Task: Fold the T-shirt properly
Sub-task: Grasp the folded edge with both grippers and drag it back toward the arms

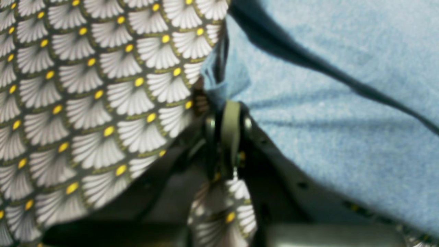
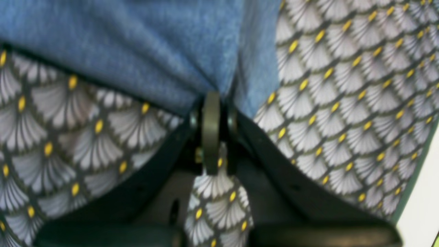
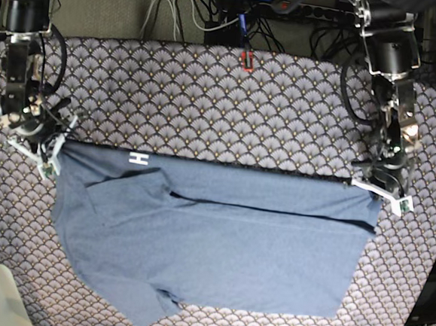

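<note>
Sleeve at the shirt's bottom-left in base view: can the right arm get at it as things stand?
Probably not right away. The right gripper is shut on the T-shirt's upper corner, so it would have to let go first. Otherwise the sleeve lies flat on the tablecloth with nothing over it.

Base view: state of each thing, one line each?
T-shirt: lying partly folded on the tablecloth, top edge stretched between both hands.
Left hand: shut on the T-shirt's corner.
Right hand: shut on the T-shirt's opposite corner.
Tablecloth: spread flat under the T-shirt.
</note>
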